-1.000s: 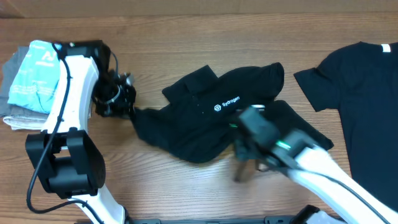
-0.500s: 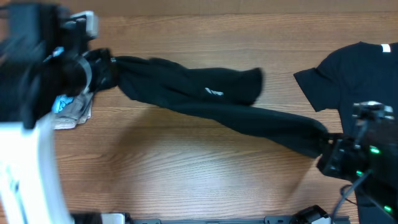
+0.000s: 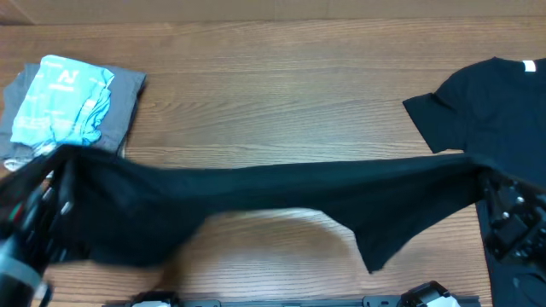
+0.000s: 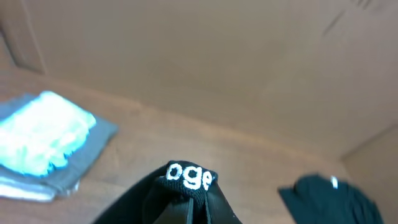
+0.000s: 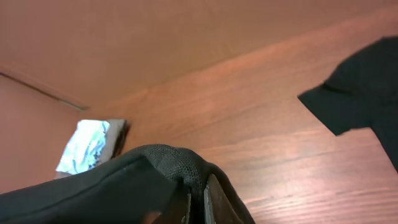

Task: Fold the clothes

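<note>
Black shirt [image 3: 281, 192]: pinched at both ends and hanging between my fingers as one long taut band above the table. A loose corner droops nearer my right fingers.
Left gripper [image 4: 197, 208]: closed on a wad of that shirt, with the logo letters [image 4: 191, 179] bunched right at my fingertips.
Right gripper [image 5: 198, 202]: clamped on a rolled edge, fabric wrapped over the fingertips.
Change: a second ago the shirt lay crumpled on the wood between my arms. Half a second ago it was lifted and only part stretched. Now it's pulled out full length, with both arms swung wide apart.
Meaning: looks shaken out, but it's not laid flat and I see no fold made yet. I'd say it has to go down spread flat before any fold.
Table [image 3: 273, 94]: bare wood below and beyond the band.
Second shirt [image 3: 495, 111]: flat on the wood beyond my right fingers, white neck label [image 3: 527, 66] at the far end. Not touched by me.
Folded stack [image 3: 64, 107]: grey and light blue, beyond my left fingers. Its near corner is hidden behind the lifted fabric.
</note>
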`<state>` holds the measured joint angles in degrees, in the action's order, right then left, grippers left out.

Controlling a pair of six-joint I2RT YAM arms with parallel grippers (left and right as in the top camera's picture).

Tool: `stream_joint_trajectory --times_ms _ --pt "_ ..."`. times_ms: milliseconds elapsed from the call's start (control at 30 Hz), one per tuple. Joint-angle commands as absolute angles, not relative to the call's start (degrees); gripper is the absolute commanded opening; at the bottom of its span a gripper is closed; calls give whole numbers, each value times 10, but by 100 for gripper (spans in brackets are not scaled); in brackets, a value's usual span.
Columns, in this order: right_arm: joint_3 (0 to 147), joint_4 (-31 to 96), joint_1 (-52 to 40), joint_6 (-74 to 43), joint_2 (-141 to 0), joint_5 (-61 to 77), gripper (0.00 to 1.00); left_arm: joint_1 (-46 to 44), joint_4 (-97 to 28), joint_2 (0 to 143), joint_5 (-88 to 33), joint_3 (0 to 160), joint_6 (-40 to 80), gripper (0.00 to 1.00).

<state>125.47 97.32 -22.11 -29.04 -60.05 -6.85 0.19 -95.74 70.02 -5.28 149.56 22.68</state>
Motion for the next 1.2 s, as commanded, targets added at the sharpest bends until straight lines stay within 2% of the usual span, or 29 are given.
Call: stream_joint_trajectory --times_ms 0,400,733,933,1167 --pt "1292 970 -218 -284 -597 -75 4 3 -952 676 -6 1548 249 4" --pt "1284 971 -218 -302 -590 -49 4 3 -968 656 1 1584 249 4" --pt "1174 970 -218 -333 -612 -136 4 3 -962 671 0 1419 249 4" --pt "1147 969 -215 -333 -715 -179 4 3 -933 736 0 1318 249 4" --pt "1147 909 -144 -318 -902 -176 4 3 -849 872 -11 1228 244 4"
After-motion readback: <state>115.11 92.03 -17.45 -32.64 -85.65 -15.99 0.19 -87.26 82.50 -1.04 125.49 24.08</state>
